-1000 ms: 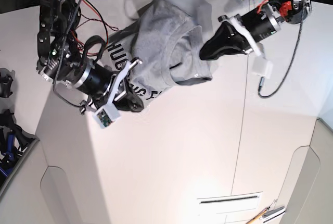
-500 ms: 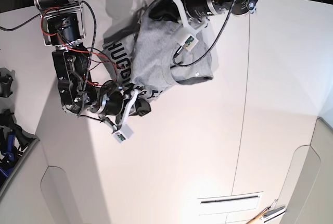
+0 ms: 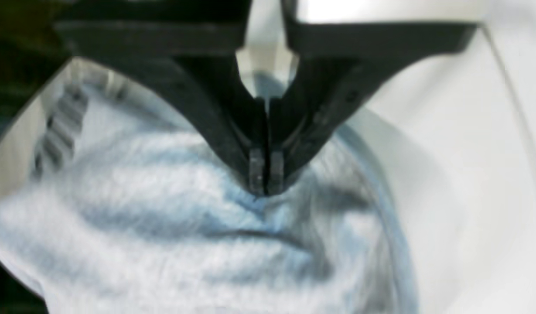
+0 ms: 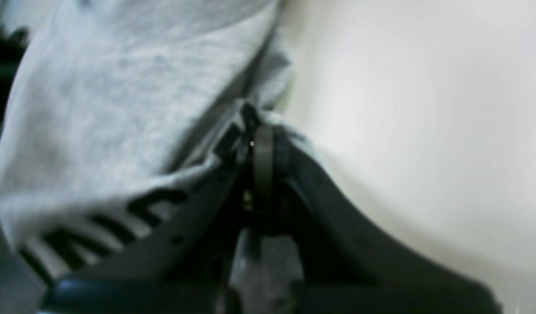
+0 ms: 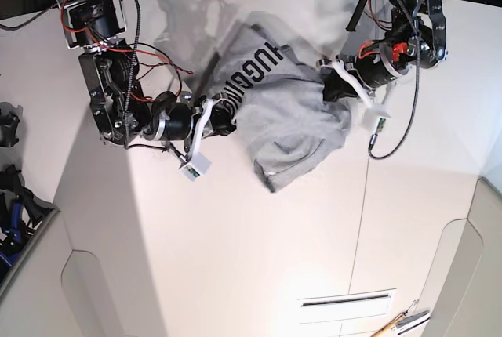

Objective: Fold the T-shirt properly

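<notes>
left gripper (image 3: 265,185) fingers pinched closed, right gripper (image 4: 255,131) likewise

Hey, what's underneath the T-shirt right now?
Around the T-shirt only the white table shows, so it likely lies beneath. Anything under the bunched fabric is covered. Both grippers, left and right, pinch its edges.

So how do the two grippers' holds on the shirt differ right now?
The left gripper pinches plain grey fabric at the T-shirt's edge on the base view's right; the right gripper grips the opposite edge, by the black lettering. In the wrist views, the left's fingertips point down into the cloth, the right's point up. Both are shut on the shirt.
</notes>
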`<state>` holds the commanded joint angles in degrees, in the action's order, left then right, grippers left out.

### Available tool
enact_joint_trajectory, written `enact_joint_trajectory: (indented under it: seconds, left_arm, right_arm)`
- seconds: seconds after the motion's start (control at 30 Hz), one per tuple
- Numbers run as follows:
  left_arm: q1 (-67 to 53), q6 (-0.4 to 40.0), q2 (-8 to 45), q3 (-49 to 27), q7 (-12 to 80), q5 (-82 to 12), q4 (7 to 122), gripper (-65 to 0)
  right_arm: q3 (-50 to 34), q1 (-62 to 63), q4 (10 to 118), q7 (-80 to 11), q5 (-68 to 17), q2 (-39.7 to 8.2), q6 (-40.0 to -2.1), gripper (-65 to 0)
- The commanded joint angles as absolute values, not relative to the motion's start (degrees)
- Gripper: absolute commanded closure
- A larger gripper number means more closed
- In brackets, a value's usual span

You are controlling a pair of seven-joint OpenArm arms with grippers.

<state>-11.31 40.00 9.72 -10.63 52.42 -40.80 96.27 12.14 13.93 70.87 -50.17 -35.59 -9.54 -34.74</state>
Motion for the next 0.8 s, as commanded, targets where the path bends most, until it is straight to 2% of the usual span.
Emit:
enact_joint_trajectory:
  seconds: [0.13, 0.3, 0.43, 0.53, 0.63, 0.8]
  left_arm:
    - [-7.6, 40.0, 9.67, -10.57, 52.05, -40.77, 91.42, 0.0]
    - [-5.69, 40.0, 9.82, -10.57, 52.07, -41.06, 90.72, 0.0]
    - [-6.39, 40.0, 12.34, -10.85, 52.8, -45.01, 93.43, 0.0]
    - [-8.91, 40.0, 13.72, -13.98, 52.99, -45.19, 98.59, 0.0]
    - [-13.78, 40.0, 14.37, -18.52, 54.35, -47.51, 104.55, 0.0]
    - [-26.46, 40.0, 14.46, -25.06, 55.94, -49.32, 112.18, 0.0]
  right_arm:
    - [12.14, 7.38, 77.73, -50.24, -38.39, -9.5, -34.74, 0.0]
    - [12.12, 2.66, 83.15, -50.19, -36.45, -9.5, -34.48, 0.0]
    - [9.1, 2.66, 84.27, -52.1, -35.55, -9.52, -34.33, 0.0]
    - [4.93, 1.87, 87.61, -55.83, -35.64, -10.07, -34.35, 0.0]
    - [2.0, -0.99, 93.8, -56.82, -38.15, -13.02, -34.37, 0.0]
    - [1.85, -8.49, 102.43, -59.2, -41.8, -19.77, -34.35, 0.0]
